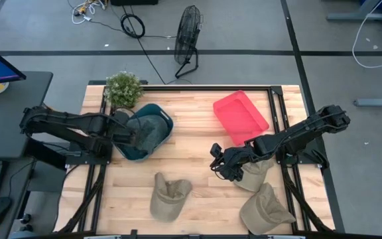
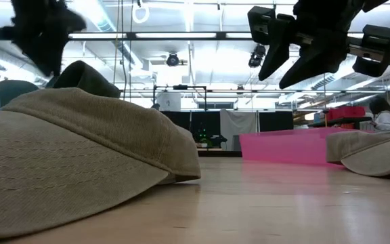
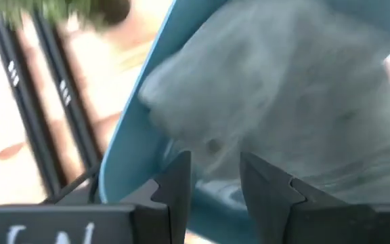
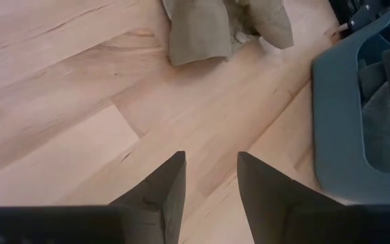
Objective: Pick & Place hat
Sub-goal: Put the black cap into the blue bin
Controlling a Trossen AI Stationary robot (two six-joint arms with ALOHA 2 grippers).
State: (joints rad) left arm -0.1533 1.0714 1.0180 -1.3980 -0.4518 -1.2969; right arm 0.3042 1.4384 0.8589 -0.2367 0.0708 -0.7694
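Three khaki hats lie on the wooden table: one near the front middle [image 1: 168,196], one at the front right [image 1: 265,210], and one partly under my right arm [image 1: 253,175]. A darker grey-green hat [image 1: 148,131] lies inside the blue bin [image 1: 166,118]. My left gripper [image 3: 215,183] is open and hovers at the bin's near wall [image 3: 134,142], with that hat [image 3: 283,102] just beyond its fingers. My right gripper [image 1: 217,163] is open and raised over bare wood at the table's middle. The front-middle hat [image 4: 215,27] lies ahead of it.
A red tray [image 1: 241,117] sits at the table's far right and shows pink in the low view [image 2: 283,146]. A potted plant [image 1: 123,88] stands at the far left corner, beside the bin. Black frame rails run along the table's left and right sides. Bare wood lies between bin, tray and hats.
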